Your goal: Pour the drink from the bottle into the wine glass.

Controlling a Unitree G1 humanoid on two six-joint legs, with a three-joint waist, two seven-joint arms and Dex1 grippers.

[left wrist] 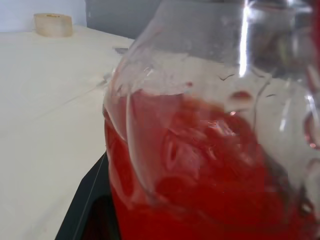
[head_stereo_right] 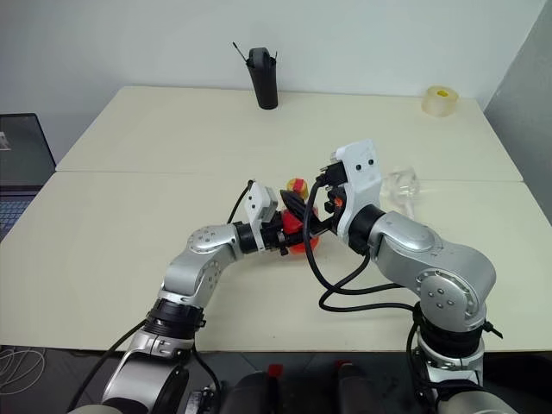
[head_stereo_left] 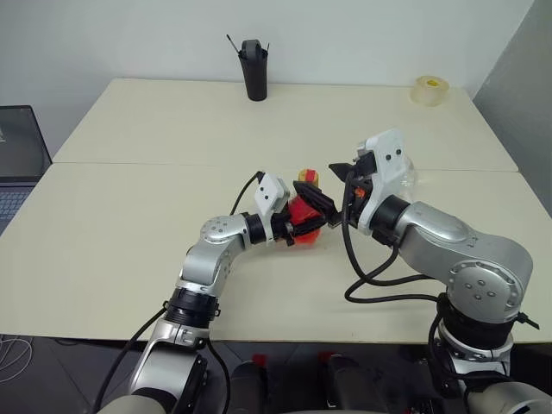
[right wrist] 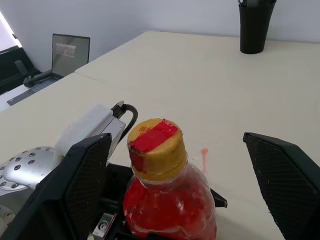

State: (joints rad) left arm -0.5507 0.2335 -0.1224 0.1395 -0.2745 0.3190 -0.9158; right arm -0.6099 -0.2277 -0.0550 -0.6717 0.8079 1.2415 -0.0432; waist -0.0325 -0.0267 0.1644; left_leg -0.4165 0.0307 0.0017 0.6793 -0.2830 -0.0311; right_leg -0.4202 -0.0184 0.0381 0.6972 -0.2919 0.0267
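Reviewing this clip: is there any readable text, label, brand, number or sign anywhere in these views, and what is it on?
None can be read.
Bottle: no printed label; its cap bears only a plain red patch.
Laptop at the table's edge: pale marks on its screen, too small and blurred to read.
Tape roll and black cup: no lettering visible.

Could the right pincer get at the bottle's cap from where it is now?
Probably yes. The right pincer is open, a finger on each side of the cap, nothing between; the left pincer holds the bottle lower down.
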